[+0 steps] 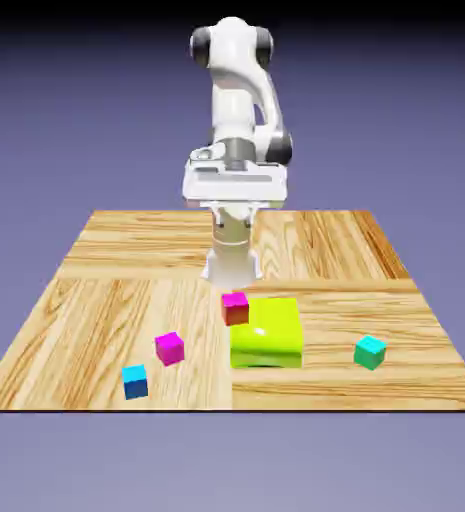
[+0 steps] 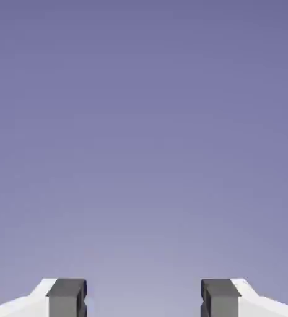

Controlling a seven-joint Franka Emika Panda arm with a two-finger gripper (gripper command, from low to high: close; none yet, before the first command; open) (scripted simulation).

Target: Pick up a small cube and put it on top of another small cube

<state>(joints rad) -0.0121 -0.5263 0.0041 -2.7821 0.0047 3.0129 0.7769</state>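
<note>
Gripper fingers are standing wide apart in the hand view, with nothing but plain blue-violet backdrop showing between them; the tool is released and is grasping nothing. In the exterior view the arm is holding the hand folded high above the far part of the wooden table, well apart from every object.

Objects are lying as follows on the table. The small blue cube, with its lighter cyan top, is sitting near the front edge toward the exterior view's left, standing free with nothing touching it. The small red cube, with its magenta-pink top, is resting near the table's middle, just beside the far left corner of the large lime-green block; whether the two are touching cannot be told. An all-magenta cube is lying between the blue cube and the red cube, slightly turned. A teal-green cube is sitting toward the exterior view's right of the lime-green block, apart from it.
</note>
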